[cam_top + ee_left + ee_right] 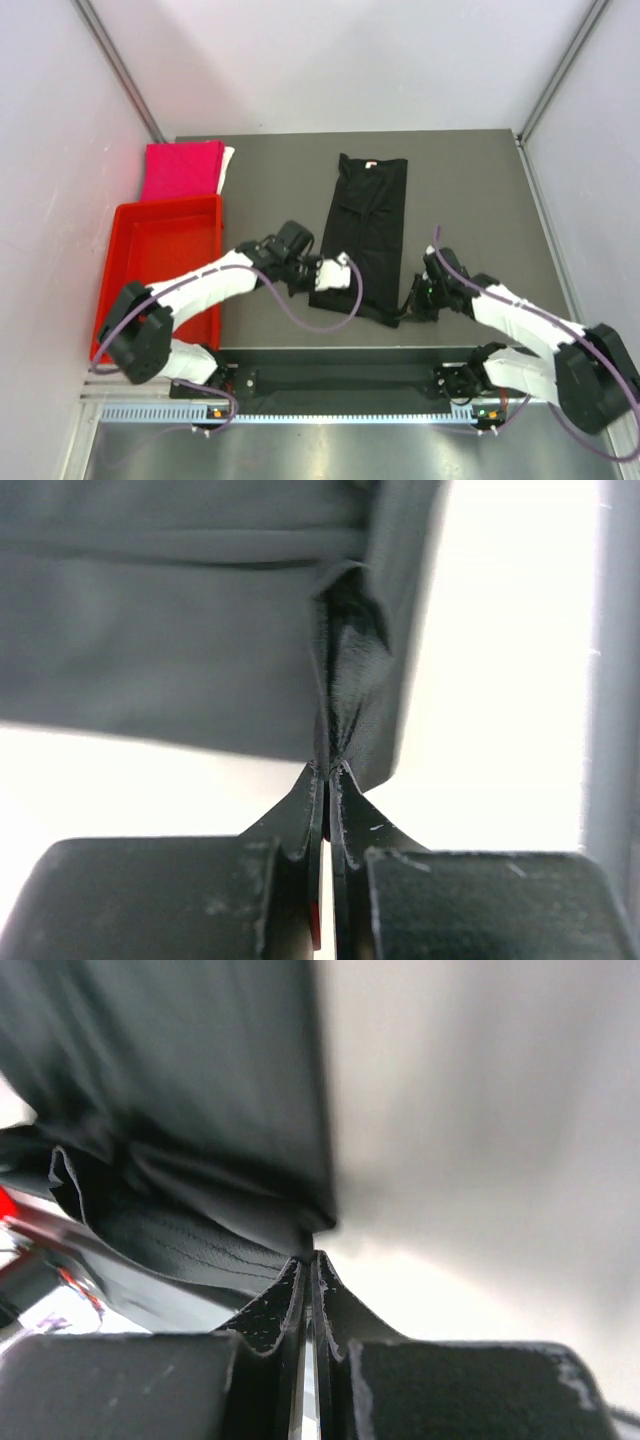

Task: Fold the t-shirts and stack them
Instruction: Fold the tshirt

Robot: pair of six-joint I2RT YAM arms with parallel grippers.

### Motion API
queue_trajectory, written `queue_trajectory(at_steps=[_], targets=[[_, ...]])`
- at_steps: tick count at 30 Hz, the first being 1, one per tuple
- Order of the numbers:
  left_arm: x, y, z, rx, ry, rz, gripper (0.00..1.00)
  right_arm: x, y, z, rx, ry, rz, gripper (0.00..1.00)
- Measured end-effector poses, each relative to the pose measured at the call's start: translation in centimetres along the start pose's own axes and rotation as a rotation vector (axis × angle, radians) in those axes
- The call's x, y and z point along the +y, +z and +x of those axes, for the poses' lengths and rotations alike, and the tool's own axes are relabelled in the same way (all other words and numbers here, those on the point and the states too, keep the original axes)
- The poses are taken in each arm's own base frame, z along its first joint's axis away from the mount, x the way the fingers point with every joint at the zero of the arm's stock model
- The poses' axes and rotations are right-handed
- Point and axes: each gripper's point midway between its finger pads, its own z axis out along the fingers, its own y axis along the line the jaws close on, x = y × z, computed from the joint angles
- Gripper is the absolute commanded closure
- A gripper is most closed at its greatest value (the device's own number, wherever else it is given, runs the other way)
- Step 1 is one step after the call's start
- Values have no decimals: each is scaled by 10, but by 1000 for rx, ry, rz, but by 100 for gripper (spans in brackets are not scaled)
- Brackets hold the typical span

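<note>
Black t-shirt (368,225) is the one you're working on. It lies in the middle of the surface (470,180), folded lengthways into a narrow strip, with the collar at the far end and the hem at the near end.

Your left fingers (300,820) are pinched tight on the near left corner, and the wrist view shows a bunched bit of cloth trapped between the tips. Your right fingers (345,1305) are closed too, at the near right corner. The black cloth runs right down into the tips there, so it looks like a grip to me, though only a thin nip of the edge.

Progress-wise I'd call it roughly halfway. The pink t-shirt (182,170) sits as a neat folded square at the far left, just beyond the red tray (165,260), so that one looks done. There's a white edge (228,165) poking out on its right side, but I can't tell what it belongs to.

The black one has its side folds in but is full length. So you've got the hem-to-collar fold to do, maybe one more after that, and then it goes over onto the pink square.
</note>
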Motion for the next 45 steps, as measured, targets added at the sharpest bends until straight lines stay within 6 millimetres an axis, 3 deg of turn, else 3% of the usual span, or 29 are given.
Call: queue_trajectory(at_steps=[2, 13, 18, 23, 28, 30, 32, 33, 36, 40, 43, 45], targets=[[29, -2, -1, 5, -52, -44, 100, 9, -1, -21, -19, -4, -9, 100], [141, 18, 17, 81, -220, -184, 100, 55, 11, -148, -131, -46, -83, 100], [183, 22, 19, 81, -225, -256, 100, 59, 14, -194, -177, -56, -92, 100], [209, 34, 23, 85, -227, -288, 100, 51, 23, -214, -178, -47, -79, 100], [219, 47, 36, 105, -238, -298, 100, 43, 30, -226, -174, -36, -68, 100], [222, 50, 39, 107, -241, -300, 100, 38, 32, -228, -172, -26, -64, 85], [226, 53, 41, 110, -243, -306, 93, 35, 34, -232, -172, -16, -59, 62], [229, 54, 42, 111, -242, -315, 77, 34, 35, -235, -174, -15, -57, 59], [241, 56, 43, 115, -248, -358, 61, 32, 33, -245, -195, -13, -51, 55], [260, 48, 43, 123, -278, -448, 51, 20, 20, -267, -275, -14, 15, 55], [282, 36, 36, 118, -302, -529, 49, 18, 0, -275, -349, -45, 62, 55], [295, 26, 30, 101, -322, -573, 49, 25, -18, -276, -407, -89, 70, 61]])
